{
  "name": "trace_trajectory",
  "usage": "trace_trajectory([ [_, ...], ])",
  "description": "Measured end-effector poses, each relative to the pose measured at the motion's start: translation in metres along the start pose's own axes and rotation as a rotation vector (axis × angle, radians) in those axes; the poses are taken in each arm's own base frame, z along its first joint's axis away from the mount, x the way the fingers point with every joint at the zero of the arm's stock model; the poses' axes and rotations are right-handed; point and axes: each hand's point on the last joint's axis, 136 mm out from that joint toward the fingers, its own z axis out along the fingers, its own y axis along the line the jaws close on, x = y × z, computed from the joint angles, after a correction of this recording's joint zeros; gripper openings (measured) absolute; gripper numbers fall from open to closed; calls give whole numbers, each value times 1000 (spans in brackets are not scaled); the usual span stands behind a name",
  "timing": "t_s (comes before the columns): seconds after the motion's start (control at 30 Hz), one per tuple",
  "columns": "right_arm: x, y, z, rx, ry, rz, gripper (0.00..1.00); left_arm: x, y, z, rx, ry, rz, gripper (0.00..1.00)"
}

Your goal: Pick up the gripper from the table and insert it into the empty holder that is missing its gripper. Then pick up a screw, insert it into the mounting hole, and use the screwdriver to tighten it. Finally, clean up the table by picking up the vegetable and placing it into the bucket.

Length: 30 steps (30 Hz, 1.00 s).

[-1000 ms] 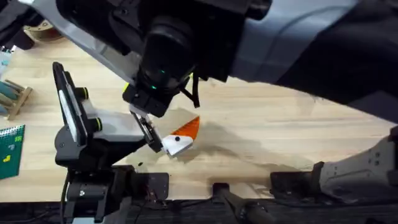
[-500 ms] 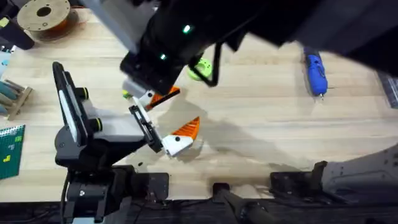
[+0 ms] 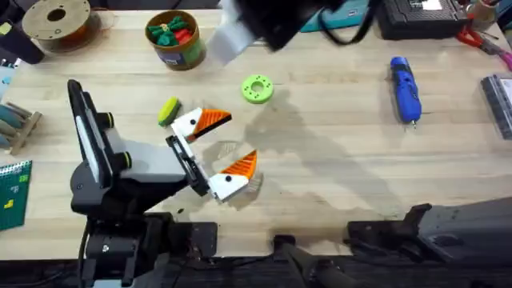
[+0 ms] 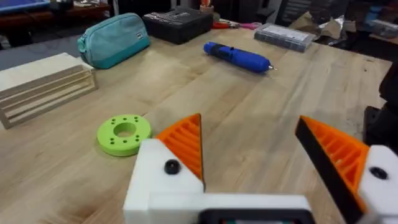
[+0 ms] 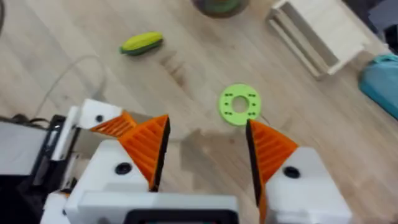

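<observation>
Left gripper (image 3: pixel 214 152): I see it low and left of centre in the overhead view, resting over the table (image 3: pixel 336 176), both orange fingers fitted, spread apart, nothing between them.
Right gripper (image 5: pixel 208 152): my wrist view looks down between its two orange pads, parted and empty.
Screwdriver (image 3: pixel 405 88): lying flat at the upper right, tip toward the bottom edge, well apart from both grippers.
Vegetable (image 3: pixel 168 111): just beside the left gripper's upper finger; I cannot tell if they touch.
Bucket (image 3: pixel 175 38): top of frame, left of centre, red and green toys inside.
Green disc (image 3: pixel 257 89): flat on the wood between bucket and screwdriver.
Clutter: spool (image 3: pixel 56 22) at upper left, teal pouch (image 4: pixel 113 38) and black case (image 4: pixel 179 23) along the far edge.
</observation>
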Motion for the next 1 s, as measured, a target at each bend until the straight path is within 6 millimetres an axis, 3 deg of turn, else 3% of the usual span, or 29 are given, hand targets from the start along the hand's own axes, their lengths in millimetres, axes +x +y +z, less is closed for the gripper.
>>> trace_trajectory([
  [0.27,8,-65,-17,105,-4,122,729,0,0,0,0,0,0,928],
  [0.63,26,-118,-25,191,28,231,812,0,0,0,0,0,0,907],
  [0.7,28,-117,-25,189,35,232,813,0,0,0,-2,0,0,679],
  [0.77,29,-117,-25,189,39,232,813,0,1,0,-4,0,1,332],
  [0.83,30,-117,-25,189,42,232,816,0,1,0,-4,0,5,85],
  [0.87,31,-117,-25,189,45,233,817,0,1,0,-4,0,7,24],
  [1.0,43,-119,-27,191,90,248,817,0,1,0,-6,0,7,5],
])
